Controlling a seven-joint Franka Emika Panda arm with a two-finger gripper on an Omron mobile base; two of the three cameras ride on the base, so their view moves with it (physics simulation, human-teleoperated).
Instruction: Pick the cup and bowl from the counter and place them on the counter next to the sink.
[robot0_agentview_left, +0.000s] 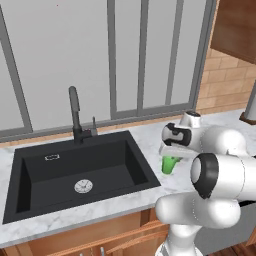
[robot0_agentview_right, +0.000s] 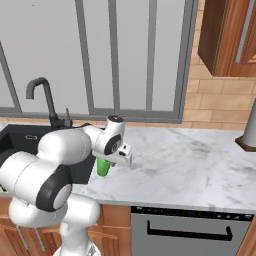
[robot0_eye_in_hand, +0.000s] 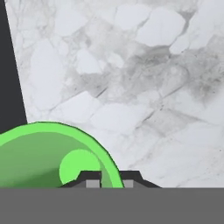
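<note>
The small green cup (robot0_agentview_left: 171, 165) (robot0_agentview_right: 104, 167) stands upright on the white marble counter (robot0_agentview_left: 150, 140) (robot0_agentview_right: 190, 160), just right of the black sink (robot0_agentview_left: 80, 170) (robot0_agentview_right: 20, 137). My gripper (robot0_agentview_left: 172, 154) (robot0_agentview_right: 107, 160) comes down on it from above. In the hand view the two dark fingertips (robot0_eye_in_hand: 92, 179) sit on either side of the cup's rim (robot0_eye_in_hand: 52, 148), so the gripper (robot0_eye_in_hand: 110, 180) is shut on the cup's wall. The sink's dark edge (robot0_eye_in_hand: 8, 65) runs along the left of that view. The bowl is out of view.
A tall dark faucet (robot0_agentview_left: 75, 112) (robot0_agentview_right: 45, 97) rises behind the sink, in front of a window. A grey upright object (robot0_agentview_right: 248, 130) stands on the far right of the counter. A wooden wall cabinet (robot0_agentview_right: 225, 35) hangs above it. An appliance front (robot0_agentview_right: 190, 230) sits below the counter.
</note>
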